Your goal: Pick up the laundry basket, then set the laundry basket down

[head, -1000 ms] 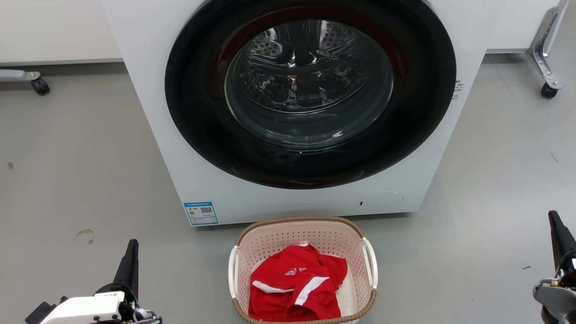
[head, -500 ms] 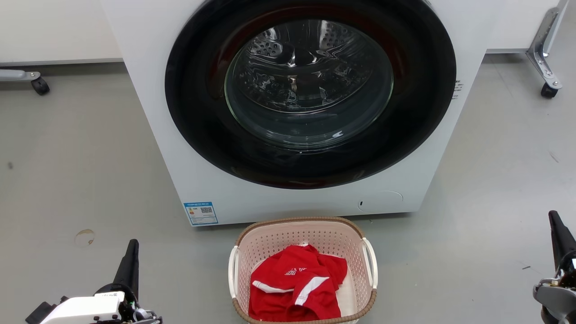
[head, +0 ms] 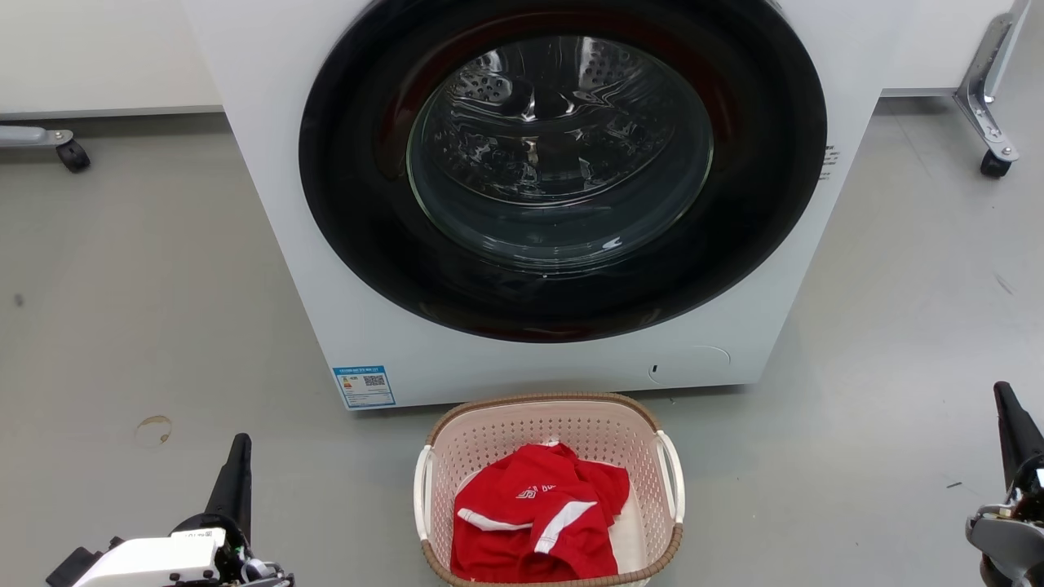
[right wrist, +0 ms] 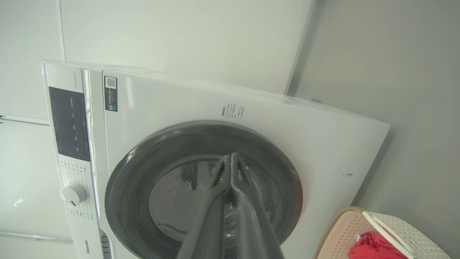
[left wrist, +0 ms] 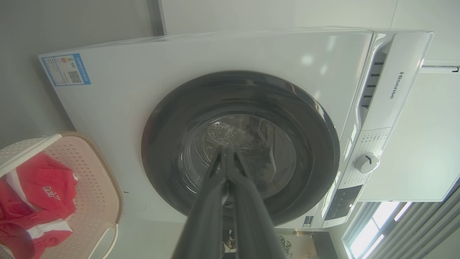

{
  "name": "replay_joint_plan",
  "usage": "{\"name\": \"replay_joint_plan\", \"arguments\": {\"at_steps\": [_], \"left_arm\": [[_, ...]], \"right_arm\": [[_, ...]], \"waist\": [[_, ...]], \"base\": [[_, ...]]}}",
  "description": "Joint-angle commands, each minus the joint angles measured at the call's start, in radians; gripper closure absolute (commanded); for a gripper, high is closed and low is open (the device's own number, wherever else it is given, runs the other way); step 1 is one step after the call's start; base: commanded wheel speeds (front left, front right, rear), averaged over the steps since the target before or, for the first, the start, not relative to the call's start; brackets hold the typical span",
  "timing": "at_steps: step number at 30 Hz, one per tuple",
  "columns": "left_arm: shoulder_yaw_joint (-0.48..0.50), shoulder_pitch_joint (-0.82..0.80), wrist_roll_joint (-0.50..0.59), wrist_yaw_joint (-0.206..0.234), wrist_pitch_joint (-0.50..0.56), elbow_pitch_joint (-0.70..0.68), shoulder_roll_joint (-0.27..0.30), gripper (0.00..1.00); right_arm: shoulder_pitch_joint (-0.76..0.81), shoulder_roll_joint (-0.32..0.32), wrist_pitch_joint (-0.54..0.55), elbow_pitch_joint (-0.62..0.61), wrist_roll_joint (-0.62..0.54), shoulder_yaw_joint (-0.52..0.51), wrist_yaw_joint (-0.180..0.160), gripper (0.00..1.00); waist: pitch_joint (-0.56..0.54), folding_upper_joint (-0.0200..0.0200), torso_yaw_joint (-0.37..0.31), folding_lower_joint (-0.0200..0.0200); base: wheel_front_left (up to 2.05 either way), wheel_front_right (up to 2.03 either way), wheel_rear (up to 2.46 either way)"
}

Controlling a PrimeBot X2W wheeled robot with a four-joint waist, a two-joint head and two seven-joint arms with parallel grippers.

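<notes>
1. Head view: you are looking at the laundry basket (head: 534,400) sitting on the floor (head: 122,285) just near of the washer (head: 269,163), with a red garment (head: 530,514) lying in it. Nothing is shifting against the pictures of a second ago. The basket and both arms are staying put, so no lift is going on. The left pincer (head: 239,447) and right pincer (head: 1003,395) are resting well apart from the basket, one on each side. This is fitting both a basket waiting for its lift and one already set back down. The basket's near rim is being cut off.
2. Left wrist view: the left pincer (left wrist: 226,151) is pressing its fingers together, holding nothing. Only part of the basket (left wrist: 97,180) is showing.
3. Right wrist view: the right pincer (right wrist: 230,158) is likewise closed on nothing. You are getting only a corner of the basket (right wrist: 345,230).
</notes>
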Motion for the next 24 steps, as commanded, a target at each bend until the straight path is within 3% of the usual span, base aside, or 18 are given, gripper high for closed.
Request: {"name": "replay_joint_plan", "arguments": {"at_steps": [1, 24], "left_arm": [[0.034, -0.052, -0.002, -0.01, 0.005, -0.023, 0.008, 1.0], [0.035, -0.052, -0.001, -0.01, 0.006, -0.023, 0.007, 1.0]], "right_arm": [[-0.048, -0.024, 0.011, -0.03, 0.0, 0.012, 0.005, 1.0], [-0.048, -0.022, 0.013, -0.03, -0.001, 0.01, 0.005, 1.0]], "waist": [[0.0, 0.0, 0.0, 0.0], [0.0, 0.0, 0.0, 0.0]], "base": [[0.0, 0.0, 0.0], [0.0, 0.0, 0.0]]}}
